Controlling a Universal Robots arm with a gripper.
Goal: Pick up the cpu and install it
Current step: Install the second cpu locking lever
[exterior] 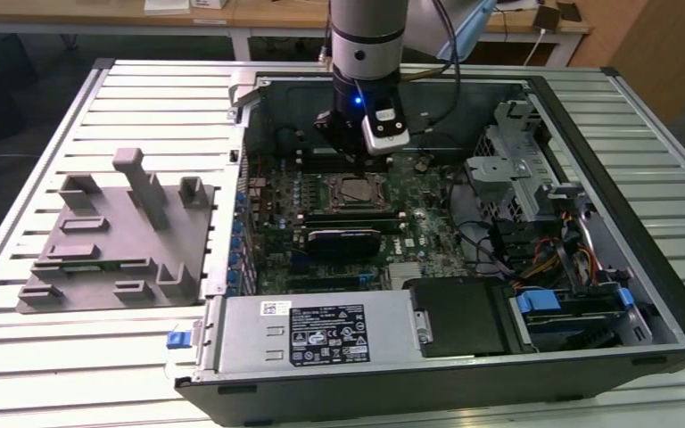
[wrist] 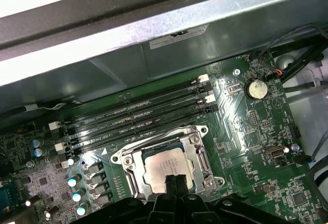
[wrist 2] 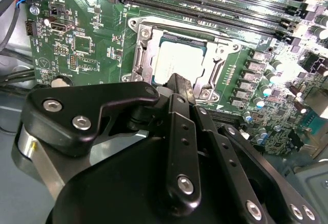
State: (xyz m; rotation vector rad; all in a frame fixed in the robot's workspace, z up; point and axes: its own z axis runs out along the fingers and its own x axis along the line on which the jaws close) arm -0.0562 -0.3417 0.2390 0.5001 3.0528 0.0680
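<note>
The cpu [wrist: 165,166] lies seated in its socket [wrist: 197,155], directly beneath the gripper [wrist: 175,179].

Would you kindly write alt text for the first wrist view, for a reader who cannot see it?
The cpu, pale and square, lies inside the metal socket frame on a green motherboard, with the gripper close above its near edge. Black memory slots run beside the socket.

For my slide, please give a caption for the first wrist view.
The hand hovers at the cpu lying in its socket.
</note>
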